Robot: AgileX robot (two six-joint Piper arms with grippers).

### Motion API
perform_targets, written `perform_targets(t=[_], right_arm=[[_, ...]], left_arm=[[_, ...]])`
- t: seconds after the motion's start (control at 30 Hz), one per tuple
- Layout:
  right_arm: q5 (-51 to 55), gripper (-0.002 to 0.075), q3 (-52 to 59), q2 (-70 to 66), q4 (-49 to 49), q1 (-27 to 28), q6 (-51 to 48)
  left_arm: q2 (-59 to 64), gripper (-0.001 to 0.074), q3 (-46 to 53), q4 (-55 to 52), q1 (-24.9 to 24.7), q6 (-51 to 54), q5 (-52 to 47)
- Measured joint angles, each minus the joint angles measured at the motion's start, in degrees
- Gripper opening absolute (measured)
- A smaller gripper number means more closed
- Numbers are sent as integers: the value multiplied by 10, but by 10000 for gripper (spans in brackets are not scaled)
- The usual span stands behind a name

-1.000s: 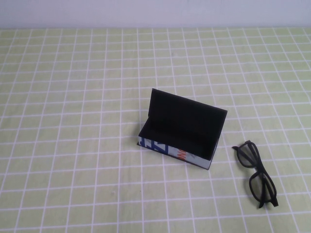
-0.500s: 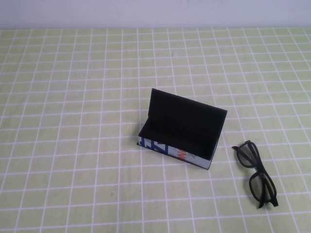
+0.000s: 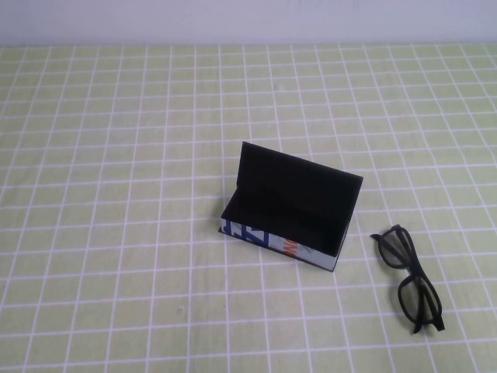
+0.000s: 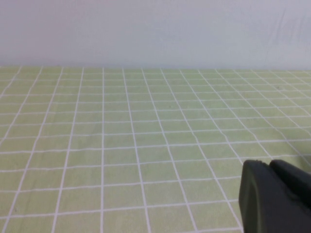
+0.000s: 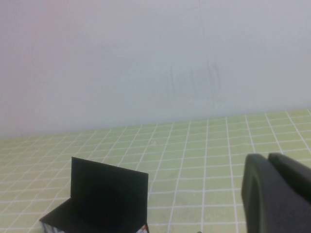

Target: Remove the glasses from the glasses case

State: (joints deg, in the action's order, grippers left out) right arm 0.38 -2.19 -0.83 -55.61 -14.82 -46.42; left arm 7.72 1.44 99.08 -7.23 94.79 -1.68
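Two arms absent from the high view, nothing reaching over the checked green cloth (image 3: 116,233).

Left gripper (image 4: 274,196): seen only in its own wrist view as a dark finger block low above bare cloth, parked away from the work; spread of fingers not told, nothing seen in its hold.

Glasses case (image 3: 289,210): near table centre, lid stood upright, interior dark and looked empty; printed front side faced the robot.

Glasses (image 3: 409,278): lay folded on the cloth just right of the case, apart from it, clear of the box.

Right gripper (image 5: 277,194): dark finger block in its wrist view, raised and back from the case (image 5: 104,199); opening not told, nothing seen held.

Judged the removal done. Best conduct now: kept both arms back, avoided sweeping across glasses or tipping the lid.
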Motion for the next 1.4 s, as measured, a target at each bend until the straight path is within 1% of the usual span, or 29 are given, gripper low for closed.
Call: perform_targets(t=[0.37, 0.4, 0.47, 0.53, 0.6, 0.63, 0.73, 0.9, 1.4], right_arm=[[-4, -16, 8, 12, 10, 0, 0], [-4, -16, 8, 12, 37, 1, 21], [0, -16, 8, 12, 129, 11, 111], [26, -16, 8, 12, 252, 34, 241], [67, -16, 11, 12, 334, 56, 328], [80, -16, 17, 12, 363, 66, 356], [109, -16, 34, 12, 404, 83, 397], [161, -16, 38, 12, 444, 86, 415], [172, -16, 38, 12, 453, 86, 414]], left_arm=[[0, -4, 0, 1, 0, 0, 1], [0, -4, 0, 1, 0, 0, 1], [0, -4, 0, 1, 0, 0, 1], [0, -4, 0, 2, 0, 0, 2], [0, -4, 0, 2, 0, 0, 2], [0, -4, 0, 2, 0, 0, 2], [0, -4, 0, 2, 0, 0, 2], [0, -4, 0, 2, 0, 0, 2], [0, -4, 0, 2, 0, 0, 2]])
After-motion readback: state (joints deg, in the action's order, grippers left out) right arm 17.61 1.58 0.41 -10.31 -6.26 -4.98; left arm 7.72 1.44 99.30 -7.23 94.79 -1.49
